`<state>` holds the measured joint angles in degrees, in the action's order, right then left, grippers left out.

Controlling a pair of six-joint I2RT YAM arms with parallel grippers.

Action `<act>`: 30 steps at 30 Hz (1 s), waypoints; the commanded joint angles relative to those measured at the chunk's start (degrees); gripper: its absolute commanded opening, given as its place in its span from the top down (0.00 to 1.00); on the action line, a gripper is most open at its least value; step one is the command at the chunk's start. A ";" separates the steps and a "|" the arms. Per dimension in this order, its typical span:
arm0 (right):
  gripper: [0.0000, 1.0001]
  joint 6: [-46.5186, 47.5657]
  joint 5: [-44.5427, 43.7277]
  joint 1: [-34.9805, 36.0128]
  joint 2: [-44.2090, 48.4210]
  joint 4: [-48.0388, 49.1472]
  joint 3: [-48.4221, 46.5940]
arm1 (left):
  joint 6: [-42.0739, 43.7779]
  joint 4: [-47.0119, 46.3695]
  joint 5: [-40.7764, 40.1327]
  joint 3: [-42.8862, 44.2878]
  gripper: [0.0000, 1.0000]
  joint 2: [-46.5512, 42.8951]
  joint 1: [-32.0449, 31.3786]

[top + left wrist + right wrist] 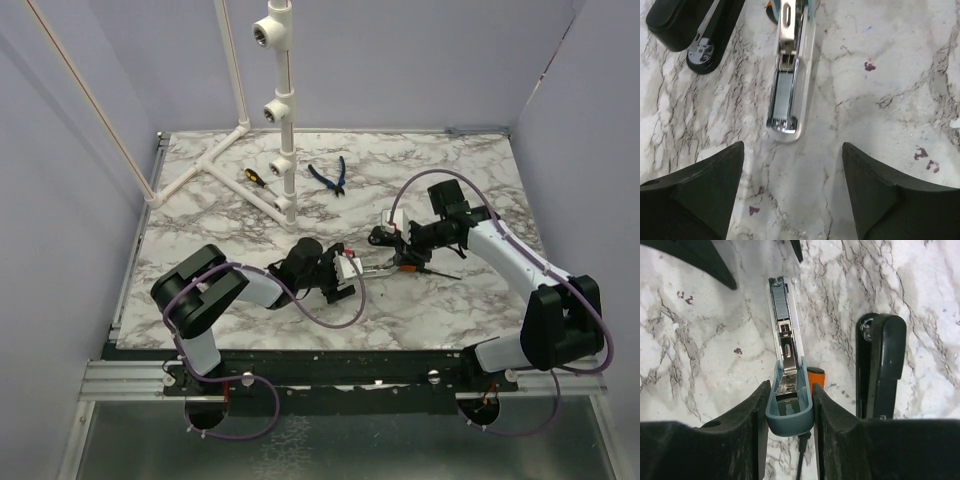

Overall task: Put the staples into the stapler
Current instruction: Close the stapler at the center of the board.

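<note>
**Black stapler flat on the marble, mid-bench, right beside the clamped, opened teal stapler**

The black stapler (884, 365) lies on the marble-patterned bench (700, 340), its long axis running left-right across it. It's parallel to the pale teal stapler (789, 412), just beside it and not touching, and its metal-tipped end points toward the left arm. The right fingers (747, 425) are clamped on the opened stapler's teal end, with an orange handle (815, 374) tucked against it. The left fingers (710, 185) stand wide apart, nothing between them, facing the teal stapler's open metal channel. Bare marble surrounds the pair. Pliers (330, 177), a screwdriver (255, 177) and a white pipe frame (283, 120) sit well back, and lilac walls close three sides.
</note>
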<state>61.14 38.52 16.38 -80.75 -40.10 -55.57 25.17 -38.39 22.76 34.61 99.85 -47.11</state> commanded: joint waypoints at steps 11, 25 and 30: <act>0.74 2.40 -8.29 -0.26 -4.91 -8.56 -4.63 | -3.63 0.02 9.60 4.49 0.40 3.26 3.17; 0.73 -7.10 -12.68 4.56 -9.91 -5.63 -7.81 | -15.61 -11.70 10.60 3.00 0.51 8.10 3.84; 0.70 -11.92 -14.03 7.98 -11.19 -1.62 -6.50 | -23.10 -18.13 8.40 0.74 0.51 8.90 5.55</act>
<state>54.22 27.64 21.58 -88.62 -45.82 -63.77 9.61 -48.93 31.24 37.50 107.53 -43.07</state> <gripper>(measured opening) 0.347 0.493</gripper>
